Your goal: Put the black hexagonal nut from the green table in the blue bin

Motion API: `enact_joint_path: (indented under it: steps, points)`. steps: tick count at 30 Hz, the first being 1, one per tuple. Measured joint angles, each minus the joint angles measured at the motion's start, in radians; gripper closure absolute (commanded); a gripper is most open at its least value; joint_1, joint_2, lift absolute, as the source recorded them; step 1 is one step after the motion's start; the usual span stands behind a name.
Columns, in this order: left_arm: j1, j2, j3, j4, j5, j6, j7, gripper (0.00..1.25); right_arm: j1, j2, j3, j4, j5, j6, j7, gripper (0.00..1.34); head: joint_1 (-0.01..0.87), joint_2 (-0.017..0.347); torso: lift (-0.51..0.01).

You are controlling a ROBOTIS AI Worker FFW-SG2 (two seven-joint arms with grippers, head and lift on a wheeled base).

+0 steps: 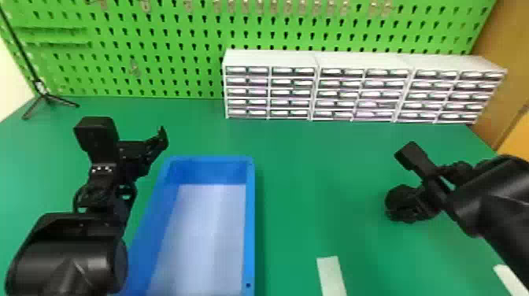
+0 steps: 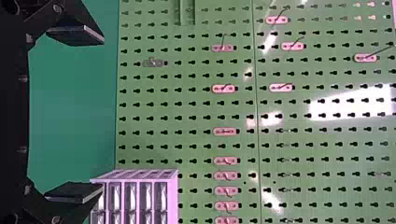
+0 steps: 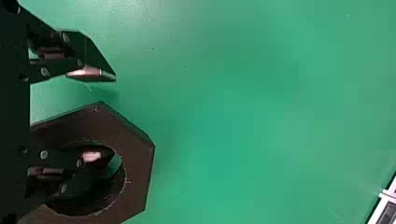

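Rigidity seems likely, so we'd pinch the black hexagonal nut (image 3: 139,161) across 1 wall, right gripper (image 3: 113,115) and left gripper (image 2: 102,115) having spread fingers.

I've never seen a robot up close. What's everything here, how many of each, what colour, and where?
Table: 1, green, under everything
Hexagonal nut: 1, black, at the right hand, a finger over or in its hole
Bin: 1, blue, on the table beside the left arm
Strips: 2, white, near side
Drawer cabinets: 3, white, table's back, side by side
Pegboard: 1, green, behind the table
Hooks: many, pinkish or grey, on the pegboard
Tripod stand: 1, black, back left
Panel: 1, brown, far right
Arms: 2, black, left and right
Hands: 2, black, one per arm
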Motion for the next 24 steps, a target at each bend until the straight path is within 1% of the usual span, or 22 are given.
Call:
enact_joint_path:
  steps: [3,7,18,24]
  points:
    - [0.000,0.000,0.000,0.000,0.000,0.000,0.000,0.17,-0.001,0.000,0.001,-0.001,0.002,0.001,0.000,0.89,0.683,0.028,-0.096]
    - [0.000,0.000,0.000,0.000,0.000,0.000,0.000,0.17,-0.003,-0.001,0.003,-0.005,0.008,0.004,0.000,0.99,0.683,0.028,-0.096]
    - [0.000,0.001,0.001,0.000,0.000,0.000,0.000,0.17,-0.007,-0.002,0.013,-0.010,0.017,0.012,0.000,0.99,0.683,0.028,-0.096]
    - [0.001,0.002,0.002,0.000,-0.001,0.000,-0.001,0.17,-0.011,-0.004,0.009,-0.036,0.018,0.021,0.000,0.99,0.683,0.028,-0.096]
